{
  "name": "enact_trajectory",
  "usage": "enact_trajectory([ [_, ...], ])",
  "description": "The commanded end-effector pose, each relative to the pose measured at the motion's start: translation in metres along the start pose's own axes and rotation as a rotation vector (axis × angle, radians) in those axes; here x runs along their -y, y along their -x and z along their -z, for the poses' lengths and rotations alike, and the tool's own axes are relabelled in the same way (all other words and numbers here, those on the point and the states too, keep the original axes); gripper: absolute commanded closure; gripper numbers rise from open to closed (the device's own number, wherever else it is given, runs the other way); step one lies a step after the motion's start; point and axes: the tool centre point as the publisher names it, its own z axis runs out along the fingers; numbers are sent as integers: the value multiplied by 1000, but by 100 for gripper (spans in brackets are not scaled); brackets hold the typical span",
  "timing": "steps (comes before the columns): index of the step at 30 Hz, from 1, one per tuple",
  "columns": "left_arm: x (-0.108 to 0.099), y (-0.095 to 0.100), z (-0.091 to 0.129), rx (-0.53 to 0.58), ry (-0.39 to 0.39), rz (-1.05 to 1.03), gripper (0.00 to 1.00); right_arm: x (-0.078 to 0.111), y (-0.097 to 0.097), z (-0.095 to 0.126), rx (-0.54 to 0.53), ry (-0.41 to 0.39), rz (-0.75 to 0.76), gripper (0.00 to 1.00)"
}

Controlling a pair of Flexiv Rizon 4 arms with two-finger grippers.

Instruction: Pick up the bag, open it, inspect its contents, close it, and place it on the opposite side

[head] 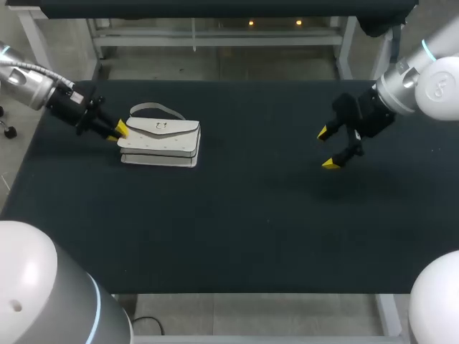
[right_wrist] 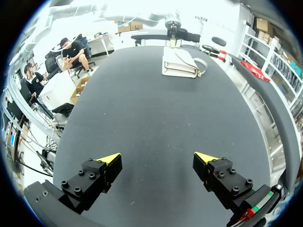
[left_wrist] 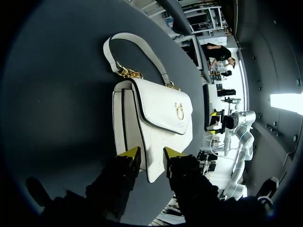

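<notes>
A white handbag point(head: 161, 142) with a gold clasp and a chain strap point(left_wrist: 137, 45) lies flat on the black table point(head: 251, 215), at its left side. My left gripper point(head: 118, 130) is at the bag's left end. In the left wrist view its yellow tips point(left_wrist: 151, 155) stand a little apart, open, with the corner of the bag point(left_wrist: 156, 123) between them. My right gripper point(head: 327, 148) hangs wide open over the right part of the table, holding nothing. From the right wrist view point(right_wrist: 157, 158) the bag point(right_wrist: 180, 64) lies far ahead.
The black tabletop spreads bare between the bag and my right gripper. The strap loops out behind the bag toward the table's far edge.
</notes>
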Motion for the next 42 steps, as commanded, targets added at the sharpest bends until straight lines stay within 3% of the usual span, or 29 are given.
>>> enact_trajectory([
  [1, -5, -4, 6, -5, -13, -4, 56, 0, 0, -1, 2, 1, 0, 0],
  [4, -2, -4, 8, -18, 40, -2, 56, 0, 0, -1, 2, 1, 0, 0],
  [10, 1, 2, 3, 8, 76, 22, 61, 0, 0, -1, 2, 1, 0, 0],
  [13, 3, 7, 1, 2, 78, 38, 62, 0, 0, -1, 2, 1, 0, 0],
  [19, 7, 8, -4, -7, 87, 52, 75, 0, 0, -1, 2, 1, 0, 0],
  [33, 17, 8, -7, -3, 72, 80, 78, 0, 0, -1, 2, 1, 0, 0],
  [42, 20, 7, -13, -7, 73, 94, 97, 0, 0, -1, 2, 1, 0, 0],
])
